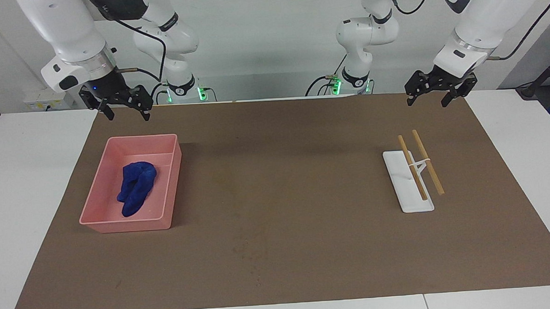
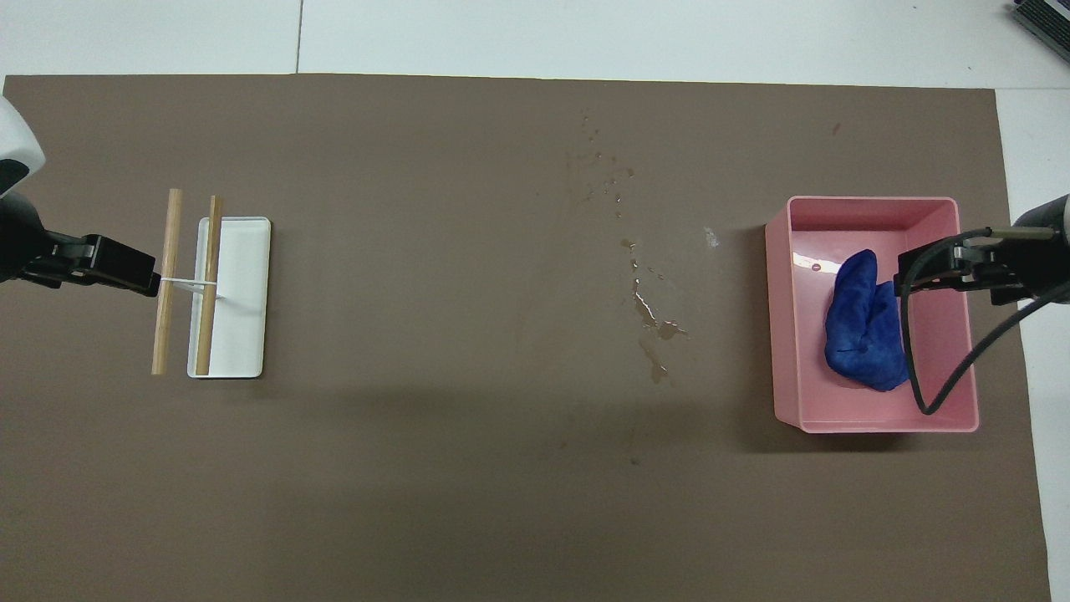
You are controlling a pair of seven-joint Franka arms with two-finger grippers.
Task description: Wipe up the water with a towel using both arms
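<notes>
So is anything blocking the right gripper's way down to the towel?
Nothing visible. The towel lies uncovered in the open pink tray; only the tray's walls surround it. The right gripper, open, hangs above the tray's robot-side end.

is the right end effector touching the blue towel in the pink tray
Apart. The facing view shows the right end effector raised above the small fuzzy royal-blue towel.

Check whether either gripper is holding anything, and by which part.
Nothing is held. Both the left gripper and right gripper are open, up in the air; the fuzzy royal-blue towel lies untouched in the pink plastic tray.
</notes>
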